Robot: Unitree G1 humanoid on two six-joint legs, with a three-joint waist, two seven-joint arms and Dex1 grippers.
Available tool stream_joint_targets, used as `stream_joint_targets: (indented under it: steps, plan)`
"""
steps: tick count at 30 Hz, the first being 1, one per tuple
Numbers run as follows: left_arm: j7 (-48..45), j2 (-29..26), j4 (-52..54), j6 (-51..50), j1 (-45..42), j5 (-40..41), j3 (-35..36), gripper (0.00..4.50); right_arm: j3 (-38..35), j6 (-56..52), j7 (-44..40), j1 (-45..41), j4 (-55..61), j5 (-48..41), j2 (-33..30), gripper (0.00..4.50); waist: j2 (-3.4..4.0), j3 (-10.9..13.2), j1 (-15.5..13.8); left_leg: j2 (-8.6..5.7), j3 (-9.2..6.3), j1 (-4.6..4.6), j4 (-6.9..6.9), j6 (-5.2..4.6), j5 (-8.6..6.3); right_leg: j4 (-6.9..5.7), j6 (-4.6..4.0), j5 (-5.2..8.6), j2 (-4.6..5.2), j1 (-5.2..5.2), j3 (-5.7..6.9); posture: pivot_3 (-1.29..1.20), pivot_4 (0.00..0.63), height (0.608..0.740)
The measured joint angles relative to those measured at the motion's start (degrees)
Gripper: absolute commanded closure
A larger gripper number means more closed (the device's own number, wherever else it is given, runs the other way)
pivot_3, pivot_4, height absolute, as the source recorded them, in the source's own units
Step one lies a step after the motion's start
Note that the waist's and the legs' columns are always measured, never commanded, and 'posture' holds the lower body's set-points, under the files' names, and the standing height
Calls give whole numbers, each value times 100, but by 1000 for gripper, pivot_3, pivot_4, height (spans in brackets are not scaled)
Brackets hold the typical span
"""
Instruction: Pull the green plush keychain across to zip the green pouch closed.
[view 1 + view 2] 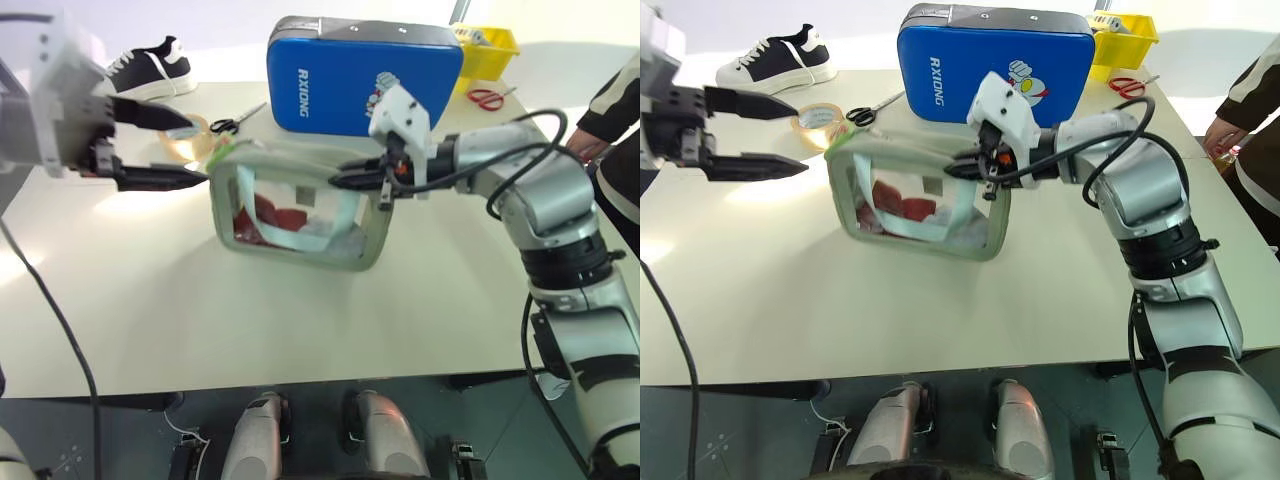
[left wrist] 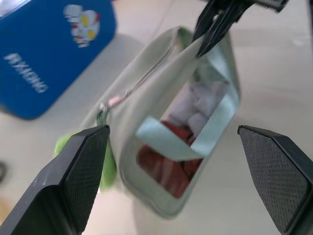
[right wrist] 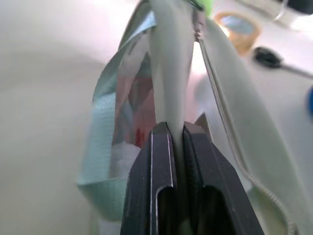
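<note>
- green pouch (image 1: 300, 215) stands mid-frame on the table (image 1: 150, 300), soft and floppy, probably light
- right hand (image 1: 345, 178) pinches its top edge at the right end
- left hand (image 1: 195, 148) spread wide, near the green plush keychain (image 1: 222, 150) at upper left; squishy, so grab that

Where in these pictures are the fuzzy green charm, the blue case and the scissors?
green plush keychain (image 2: 62, 143): left wrist view, on its fuzzy lime edge beside the black finger.
blue case (image 1: 970, 75): right eye view, on its flat front.
black-handled scissors (image 1: 862, 115): right eye view, on the handles.
</note>
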State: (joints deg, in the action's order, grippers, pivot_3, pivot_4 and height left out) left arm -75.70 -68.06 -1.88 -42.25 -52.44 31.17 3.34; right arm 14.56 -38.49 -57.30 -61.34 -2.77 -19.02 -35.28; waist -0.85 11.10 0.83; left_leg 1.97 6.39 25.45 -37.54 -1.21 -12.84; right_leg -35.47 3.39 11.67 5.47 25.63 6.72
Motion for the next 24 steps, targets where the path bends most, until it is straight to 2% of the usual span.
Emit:
stream_joint_targets:
  steps: [8, 20, 24]
  plan:
    - [-90, -23, -247, 158, -7, -194, 0, 0, 173, 1484, -121, -162, -974, 824, 323, 4450, 0, 0, -8, -1, 2, 11, -8, -1, 0, 0, 2, 0, 3, 1, -1, 0, 150, 740]
    - [-60, -6, -11, 102, 205, -158, 34, 0, 318, 2415, -862, 152, -1187, 1199, 354, 4450, 0, 0, -13, 2, -5, 3, -47, -3, -2, -49, 5, 5, 4, -3, -5, 0, 150, 740]
    - [-23, 13, 68, 21, 245, -64, 40, 0, 308, 2364, -1097, 237, -1140, 1198, 255, 2947, 0, 0, -15, 2, -7, 2, -51, -3, -2, -52, 4, 5, 4, -5, -5, 0, 150, 740]
